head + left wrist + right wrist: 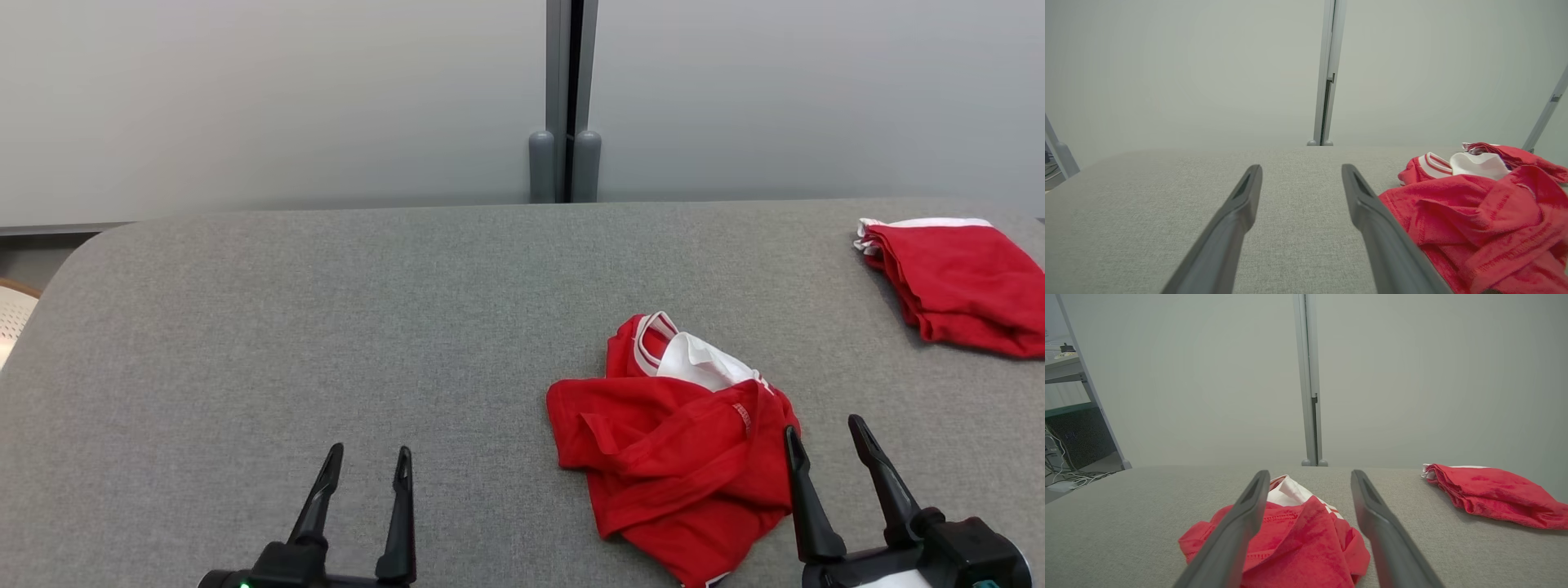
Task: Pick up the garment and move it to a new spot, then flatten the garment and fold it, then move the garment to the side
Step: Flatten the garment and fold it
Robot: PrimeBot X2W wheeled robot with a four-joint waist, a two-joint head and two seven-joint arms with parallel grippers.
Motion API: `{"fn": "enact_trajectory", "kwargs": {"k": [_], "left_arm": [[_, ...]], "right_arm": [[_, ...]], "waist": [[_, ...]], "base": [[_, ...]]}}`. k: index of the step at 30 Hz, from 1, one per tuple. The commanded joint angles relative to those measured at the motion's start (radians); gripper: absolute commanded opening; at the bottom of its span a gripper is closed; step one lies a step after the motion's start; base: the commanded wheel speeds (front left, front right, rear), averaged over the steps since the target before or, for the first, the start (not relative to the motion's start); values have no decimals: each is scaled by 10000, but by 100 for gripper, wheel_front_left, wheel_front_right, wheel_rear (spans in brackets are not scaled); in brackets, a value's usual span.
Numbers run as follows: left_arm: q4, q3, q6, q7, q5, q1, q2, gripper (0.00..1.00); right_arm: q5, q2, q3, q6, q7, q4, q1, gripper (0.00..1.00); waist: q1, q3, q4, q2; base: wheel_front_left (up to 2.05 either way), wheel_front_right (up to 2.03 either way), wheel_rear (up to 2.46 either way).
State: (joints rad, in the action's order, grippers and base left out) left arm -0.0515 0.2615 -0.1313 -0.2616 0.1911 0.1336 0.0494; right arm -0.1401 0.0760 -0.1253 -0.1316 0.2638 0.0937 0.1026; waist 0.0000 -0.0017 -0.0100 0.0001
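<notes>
Garment (678, 457) seen crumpled on grey table (326, 327), just beside right gripper (820, 425). Left gripper (369, 451) held over bare table. Both spread wide, nothing gripped. Second red garment (955, 282) folded far right.

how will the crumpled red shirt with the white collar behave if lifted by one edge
Probably floppy: the crumpled red shirt lies in soft folds, so it would likely drape and unfurl below the pinch. It looks thin, so probably light. On the grey woven surface, a push would likely bunch it rather than slide it.
</notes>
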Motion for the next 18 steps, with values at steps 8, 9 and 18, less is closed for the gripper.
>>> {"fn": "enact_trajectory", "kwargs": {"k": [8,9,18], "left_arm": [[-1104,1866,812,-44,87,-2950,30,100],[-1411,2210,887,14,83,-3485,28,100],[-2437,4496,454,2095,1443,-7484,34,100]], "right_arm": [[-119,178,47,21,5,-286,-691,100],[-133,205,28,21,5,-302,-787,100],[-260,230,44,21,5,-402,-1575,100]], "waist": [[0,1402,-204,-1],[0,1620,-256,-1],[0,2979,-895,-1]], "base": [[0,0,0],[0,0,0],[0,0,0]]}}
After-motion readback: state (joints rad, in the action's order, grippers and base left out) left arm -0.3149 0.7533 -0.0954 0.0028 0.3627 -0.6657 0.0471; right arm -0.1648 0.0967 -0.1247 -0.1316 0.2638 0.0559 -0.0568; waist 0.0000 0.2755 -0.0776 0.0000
